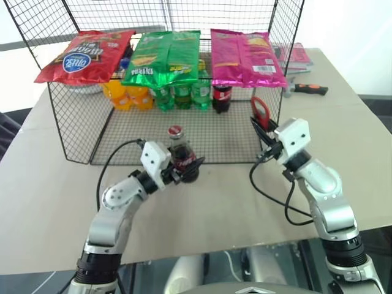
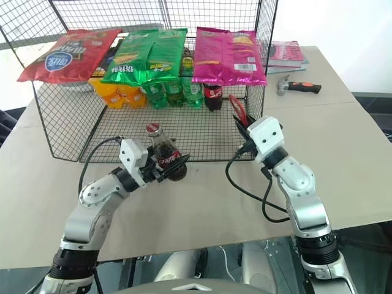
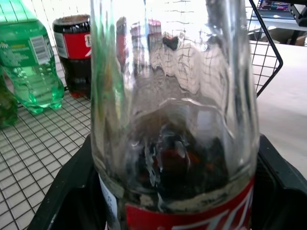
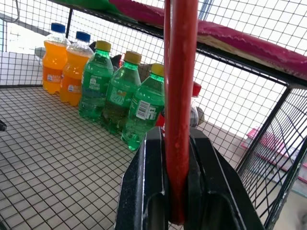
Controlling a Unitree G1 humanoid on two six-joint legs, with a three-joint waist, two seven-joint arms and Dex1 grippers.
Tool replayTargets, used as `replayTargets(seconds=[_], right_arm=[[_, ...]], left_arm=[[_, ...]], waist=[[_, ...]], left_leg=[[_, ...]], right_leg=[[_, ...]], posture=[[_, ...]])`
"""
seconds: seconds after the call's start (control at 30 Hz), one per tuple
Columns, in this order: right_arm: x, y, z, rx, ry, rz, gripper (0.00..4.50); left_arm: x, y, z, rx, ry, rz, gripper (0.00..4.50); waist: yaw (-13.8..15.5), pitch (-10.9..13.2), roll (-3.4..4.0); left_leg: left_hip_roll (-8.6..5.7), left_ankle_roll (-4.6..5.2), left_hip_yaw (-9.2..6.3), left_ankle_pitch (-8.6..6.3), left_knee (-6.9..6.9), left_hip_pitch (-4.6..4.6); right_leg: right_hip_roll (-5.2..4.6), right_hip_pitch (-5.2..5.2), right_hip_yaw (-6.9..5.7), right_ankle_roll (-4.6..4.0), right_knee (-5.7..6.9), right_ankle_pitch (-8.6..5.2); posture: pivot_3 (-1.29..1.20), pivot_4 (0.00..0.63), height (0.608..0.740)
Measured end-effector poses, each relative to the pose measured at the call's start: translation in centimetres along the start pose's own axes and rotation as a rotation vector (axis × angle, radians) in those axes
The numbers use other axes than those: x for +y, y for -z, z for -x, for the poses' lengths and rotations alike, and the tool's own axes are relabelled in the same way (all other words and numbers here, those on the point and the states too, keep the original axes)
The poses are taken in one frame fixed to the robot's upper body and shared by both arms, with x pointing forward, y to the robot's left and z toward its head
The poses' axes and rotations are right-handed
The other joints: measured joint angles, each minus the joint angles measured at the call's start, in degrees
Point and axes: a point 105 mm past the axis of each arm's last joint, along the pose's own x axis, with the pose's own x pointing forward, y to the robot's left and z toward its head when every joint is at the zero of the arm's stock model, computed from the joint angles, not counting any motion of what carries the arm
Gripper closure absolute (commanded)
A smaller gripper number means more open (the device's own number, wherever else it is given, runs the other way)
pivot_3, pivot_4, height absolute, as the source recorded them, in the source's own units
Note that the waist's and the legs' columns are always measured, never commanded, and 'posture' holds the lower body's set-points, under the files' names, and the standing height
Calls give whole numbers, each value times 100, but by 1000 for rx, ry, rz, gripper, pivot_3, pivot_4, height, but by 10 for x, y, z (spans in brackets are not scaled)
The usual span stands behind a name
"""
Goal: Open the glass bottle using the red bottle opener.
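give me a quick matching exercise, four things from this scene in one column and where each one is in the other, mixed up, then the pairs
Things:
1. glass bottle
2. red bottle opener
3. orange-handled tool
4. green chip bag

Places:
A. lying on the table outside the wire cage
B. on top of the wire cage, between the red and pink bags
C. clamped upright in the right gripper
D. held in the left gripper at the cage's front edge

Pairs: 1-D, 2-C, 3-A, 4-B

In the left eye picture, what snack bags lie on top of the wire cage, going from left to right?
red chip bag → green chip bag → pink chip bag
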Motion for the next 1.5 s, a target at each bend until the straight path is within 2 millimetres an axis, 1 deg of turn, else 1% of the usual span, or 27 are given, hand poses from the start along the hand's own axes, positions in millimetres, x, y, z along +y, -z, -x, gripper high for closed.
replayTargets(seconds=[0.13, 0.3, 0.33, 0.37, 0.4, 0.53, 0.67, 0.93, 1.17, 1.27, 1.33, 1.37, 1.4, 1.43, 1.5], right_arm=[[1, 3, -1, 9, -11, -8, 4500], [4, 3, -1, 6, -29, -15, 4500], [4, 3, -1, 5, -32, -16, 4500], [4, 3, -1, 5, -32, -16, 4500], [4, 3, -2, 5, -35, -16, 4500], [6, 2, -2, 3, -40, -18, 4500], [8, 3, -4, 2, -53, -19, 4500], [10, 5, -5, 11, -70, -20, 4500], [10, 6, -7, 11, -77, -18, 4500], [10, 6, -7, 13, -77, -19, 4500], [10, 7, -7, 14, -77, -19, 4500], [10, 7, -7, 16, -77, -20, 4500], [10, 8, -7, 18, -78, -21, 4500], [11, 8, -8, 17, -81, -21, 4500], [13, 7, -9, 14, -89, -20, 4500]], left_arm=[[-4, 1, 1, -20, -24, -19, 1693], [-8, 2, 1, -38, -29, -13, 1693], [-9, 2, 2, -43, -29, -14, 600], [-9, 1, 2, -47, -28, -16, 440], [-9, -1, 1, -58, -29, -22, 154], [-7, -7, -2, -99, -50, -26, 154], [-7, -27, -5, -224, -71, 33, 154], [-9, -39, -4, -295, -62, 72, 154], [-11, -38, -2, -292, -44, 71, 154], [-12, -37, 0, -289, -39, 65, 935], [-12, -37, 1, -287, -37, 63, 1795], [-13, -37, 1, -289, -36, 61, 2470], [-12, -42, 2, -309, -38, 40, 2798], [-11, -44, 3, -313, -37, 27, 2966], [-11, -46, 3, -325, -35, 9, 3127]], waist=[[-1, 0, 0], [-1, 0, 0], [-1, 0, 0], [0, 0, 0], [0, 0, 0], [-1, -1, 0], [-2, -2, 0], [-2, -3, 0], [-2, -3, 0], [-3, -2, 0], [-3, -3, 0], [-2, -3, 0], [1, -4, -1], [1, -7, 4], [0, -9, 8]], left_leg=[[1, 0, 0, 0, 0, -1], [0, 1, 1, 0, 0, 0], [0, 1, 1, 0, 0, 0], [1, 1, 1, 0, 0, 0], [0, 1, 1, 0, 0, 0], [0, 1, 3, 0, 0, 1], [1, 1, 3, 0, 0, 2], [0, 1, 4, 0, 1, 2], [0, 1, 5, 0, 0, 3], [0, 1, 5, 0, 0, 4], [1, 1, 5, 0, 0, 4], [0, 1, 5, 0, 0, 4], [1, 1, 5, 0, 0, 6], [0, 1, 5, 0, 0, 14], [0, 2, 6, -1, -3, 36]], right_leg=[[0, 0, 0, 0, 0, 0], [-1, 0, 1, 0, -1, 0], [0, 0, 1, 0, -1, 0], [0, 0, 1, 0, -1, 0], [0, 0, 0, 0, -1, 0], [0, 1, 1, 0, 0, 1], [-1, 1, 1, -1, 0, 1], [0, 2, 1, -1, 0, 1], [1, 3, 1, -1, 0, 1], [1, 3, 2, -1, 0, 1], [1, 3, 2, -1, 0, 1], [1, 3, 2, -1, 0, 1], [1, 6, 1, -1, 0, 1], [0, 14, 2, -1, -1, 0], [1, 37, 2, -1, -5, 0]], posture=[[0, 150, 740], [0, 150, 740], [0, 150, 740], [0, 150, 740], [0, 150, 740], [0, 150, 740], [0, 150, 740], [0, 150, 740], [0, 150, 740], [0, 150, 740], [0, 150, 740], [0, 150, 740], [0, 150, 740], [0, 150, 740], [0, 150, 740]])
